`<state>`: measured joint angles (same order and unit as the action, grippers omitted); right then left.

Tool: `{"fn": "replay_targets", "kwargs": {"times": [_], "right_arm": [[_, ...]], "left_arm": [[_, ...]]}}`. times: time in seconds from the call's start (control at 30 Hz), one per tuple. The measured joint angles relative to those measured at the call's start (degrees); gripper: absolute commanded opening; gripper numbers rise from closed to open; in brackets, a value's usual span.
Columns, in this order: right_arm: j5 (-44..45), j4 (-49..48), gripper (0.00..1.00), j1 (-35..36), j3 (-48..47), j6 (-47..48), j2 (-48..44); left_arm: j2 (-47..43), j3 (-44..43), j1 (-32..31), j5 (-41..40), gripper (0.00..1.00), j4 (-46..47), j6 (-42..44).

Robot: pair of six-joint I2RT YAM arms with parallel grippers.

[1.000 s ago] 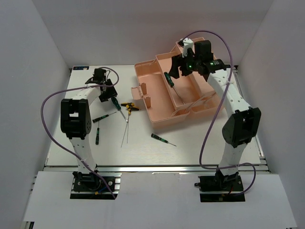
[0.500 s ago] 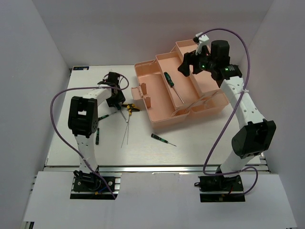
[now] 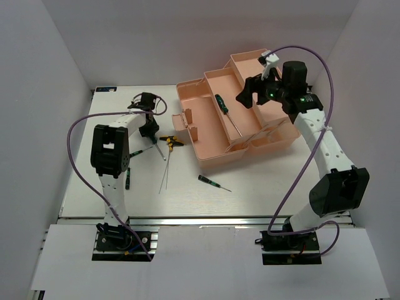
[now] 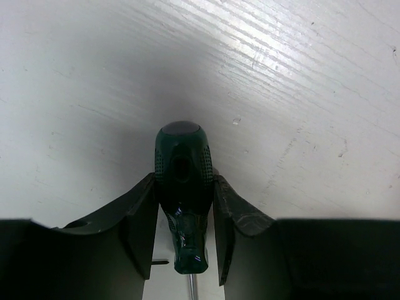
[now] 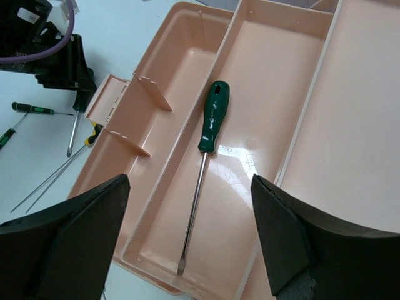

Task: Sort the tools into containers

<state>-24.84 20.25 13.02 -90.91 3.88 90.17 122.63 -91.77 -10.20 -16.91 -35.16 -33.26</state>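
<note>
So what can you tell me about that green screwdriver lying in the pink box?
The screwdriver has a dark green, plastic-looking handle with a hole near its end and a long thin metal shaft ending in a flat tip. It lies flat and alone on the floor of the long middle tray of the open pink toolbox. Nothing grips it.

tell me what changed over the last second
The left gripper swung right and came down on a green-handled screwdriver, fingers now against its handle. The right gripper, open, drew back rightward from the toolbox. The long screwdriver lying in it and the pliers stayed put.
</note>
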Motion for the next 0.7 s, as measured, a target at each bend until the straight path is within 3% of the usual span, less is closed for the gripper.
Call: {"fn": "replay_targets", "kwargs": {"times": [0.17, 0.23, 0.27, 0.3, 0.37, 0.53, 0.6, 0.7], "right_arm": [[-5.6, -1.6, 0.89, -1.8, 3.6, 3.7, -3.1], [-8.6, -2.6, 0.8, -3.0, 6.7, 5.8, -5.6], [-10.5, -2.6, 0.71, -3.6, 7.9, 6.7, -6.7], [-12.8, -3.1, 0.4, -4.5, 9.1, 7.3, -7.9], [-17.4, -4.8, 0.01, -6.3, 10.6, 7.0, -9.2], [-24.8, -9.9, 0.0, -10.8, 14.4, 3.0, -10.3], [-25.5, -11.0, 0.0, -11.4, 15.9, 1.8, -10.3], [-25.9, -11.9, 0.0, -11.5, 17.6, 0.4, -10.4]], "left_arm": [[-2.7, 2.6, 0.0, 0.4, 0.0, 0.6, 1.4], [-5.5, 3.9, 0.0, 1.6, 0.0, 0.6, 2.6], [-7.5, 4.4, 0.0, 2.4, 0.0, 0.5, 3.1], [-9.8, 4.6, 0.0, 3.3, 0.0, 0.5, 3.5], [-15.1, 4.7, 0.0, 6.1, 0.0, 1.2, 3.8], [-27.1, 3.2, -0.5, 17.9, 0.0, 9.0, 0.3], [-27.0, -2.0, -2.3, 22.1, 0.0, 12.5, -2.0], [-19.6, -15.6, -7.1, 27.3, 0.0, 16.4, -5.7]]}}
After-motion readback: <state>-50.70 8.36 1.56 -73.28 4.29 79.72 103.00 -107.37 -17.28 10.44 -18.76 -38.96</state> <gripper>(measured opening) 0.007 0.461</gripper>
